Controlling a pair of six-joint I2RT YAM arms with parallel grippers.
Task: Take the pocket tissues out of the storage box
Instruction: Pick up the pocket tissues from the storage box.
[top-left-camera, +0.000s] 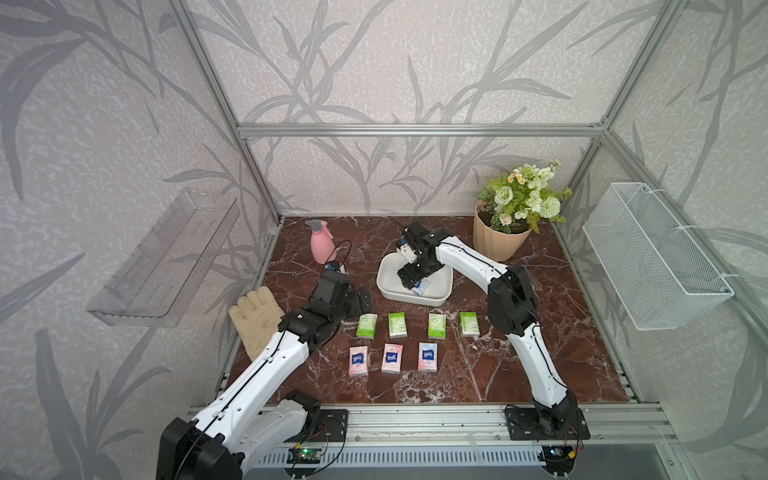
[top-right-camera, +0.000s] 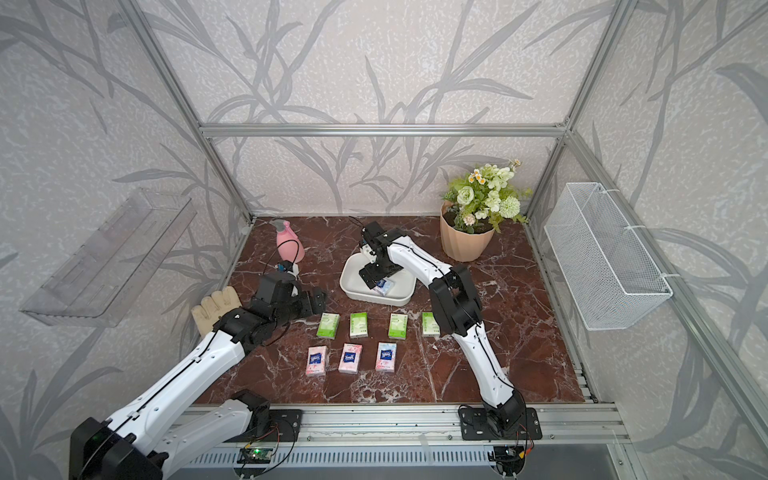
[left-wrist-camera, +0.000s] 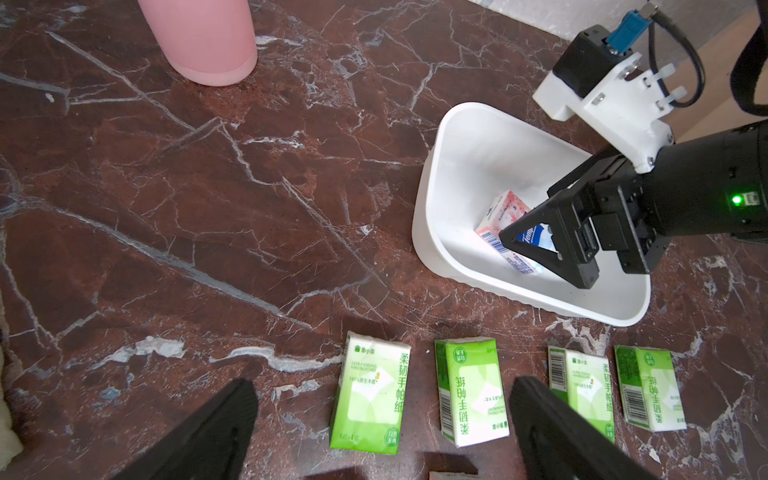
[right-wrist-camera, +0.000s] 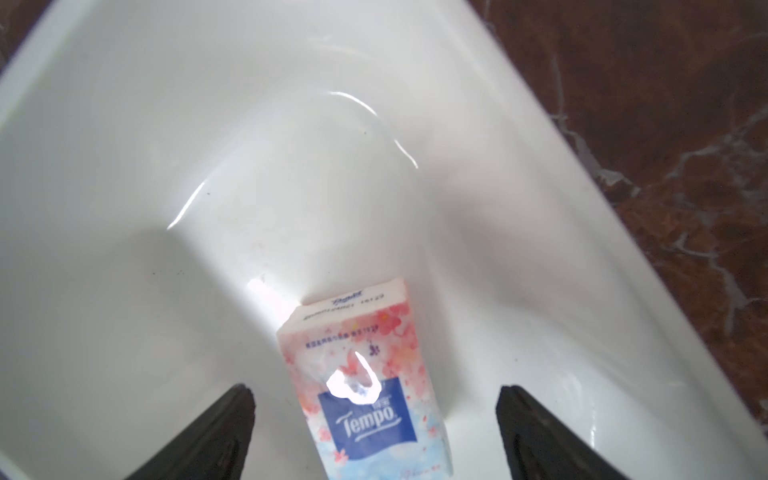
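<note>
While one packet lies in the storage box (top-left-camera: 390, 291), I count the job as nearly finished. Seven of the pocket tissues are out on the tabletop (top-left-camera: 519, 365). The four green packets (top-left-camera: 398, 324) lie in a row just toward 6 o'clock from the box. The three pink packets (top-left-camera: 392, 358) lie in a second row further toward 6 o'clock. All seven lie flat and apart from one another.

The last packet (right-wrist-camera: 365, 374), pink and pale blue with a dark blue label, sits in the box's 5 o'clock part, close to the near wall. From the left wrist view it looks tilted, one end higher than the other, though I cannot tell how firmly it leans.

The right jaws are down inside the box and spread wide, one on each side of that packet. I see clear white floor between each jaw and the wrapper, so nothing is gripped yet. The left jaws are also wide apart and empty, hovering at 9 o'clock of the green row, well clear of the box.

What is left, as I judge it, is to close on this packet, lift it over the rim and lay it down. The free spot at 3 o'clock of the pink row looks like the natural place.
</note>
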